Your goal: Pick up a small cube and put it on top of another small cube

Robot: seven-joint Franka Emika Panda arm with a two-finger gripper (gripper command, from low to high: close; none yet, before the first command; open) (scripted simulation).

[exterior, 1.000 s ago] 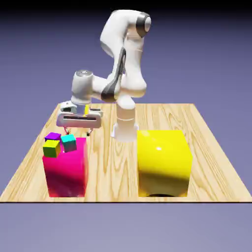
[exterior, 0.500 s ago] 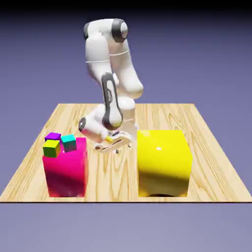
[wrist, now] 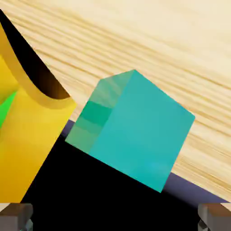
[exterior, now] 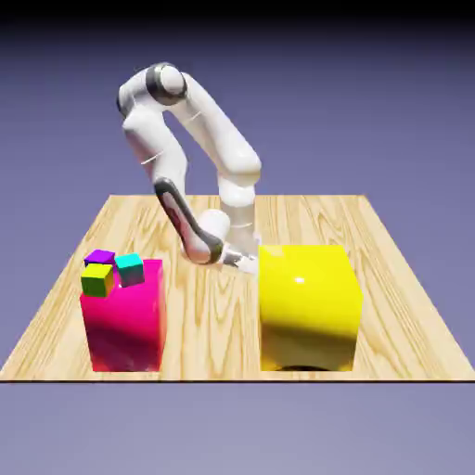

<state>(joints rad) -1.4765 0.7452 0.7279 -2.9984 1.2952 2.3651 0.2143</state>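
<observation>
Cyan fills the middle of the hand view: a small cyan cube [wrist: 135, 131] lies on the wooden counter [wrist: 149, 40] just beside a big yellow block [wrist: 27, 135]. The jaws stand wide apart with nothing between them; their two grey fingertips [wrist: 16, 216] show at the bottom corners. In the exterior view the gripper [exterior: 243, 263] hangs low behind the yellow block, which hides the cube there. Nothing is grasped yet; picking up and stacking both remain.

No readable text, labels, brands, numbers or signs, all cube and block faces plain
</observation>
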